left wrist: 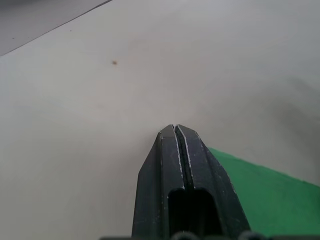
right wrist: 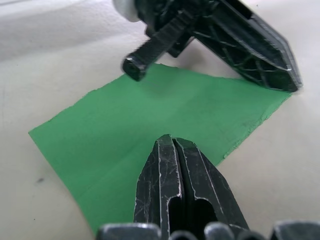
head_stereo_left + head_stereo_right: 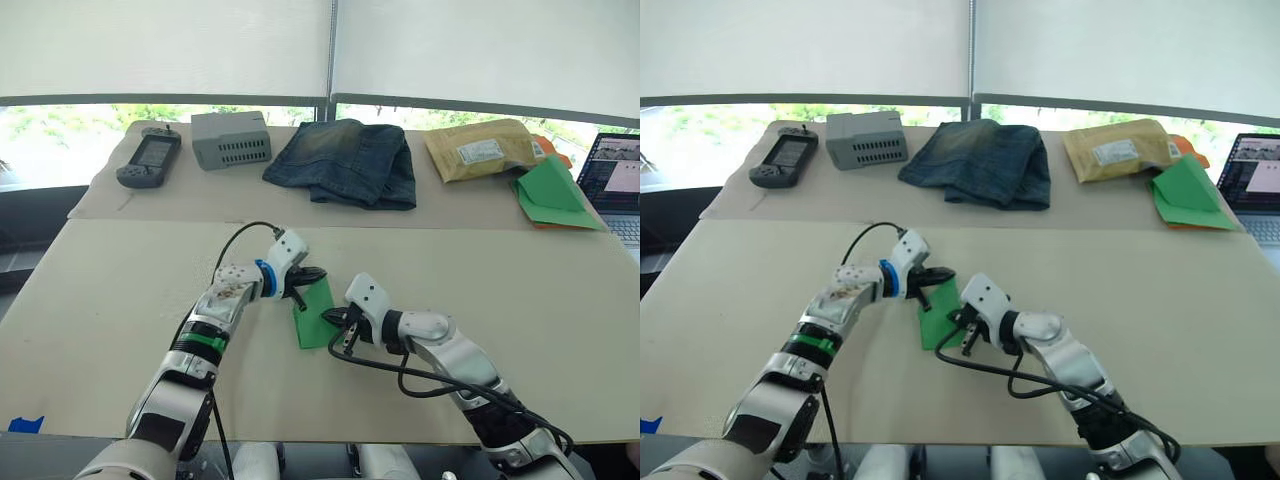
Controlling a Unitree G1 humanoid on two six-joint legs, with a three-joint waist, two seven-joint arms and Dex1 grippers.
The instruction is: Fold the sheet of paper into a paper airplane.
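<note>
The sheet of paper (image 3: 311,331) is bright green and lies as a broad, roughly four-sided piece on the beige table. My left gripper (image 3: 312,274) is shut, its tip pressing down at the sheet's far end, and nothing is between its fingers (image 1: 174,131). My right gripper (image 3: 328,318) is shut too, its tip resting on the sheet's right edge near the middle (image 2: 170,141). The right wrist view also takes in the left gripper (image 2: 289,83) at the paper's far corner. A corner of the paper (image 1: 270,195) lies beside the left fingers.
Along the far table stand a handheld controller (image 3: 150,158), a grey box (image 3: 231,138), folded jeans (image 3: 345,160), a padded envelope (image 3: 480,148), a green paper stack with orange edges (image 3: 553,195) and a laptop (image 3: 615,180). Blue tape (image 3: 25,423) marks the near left edge.
</note>
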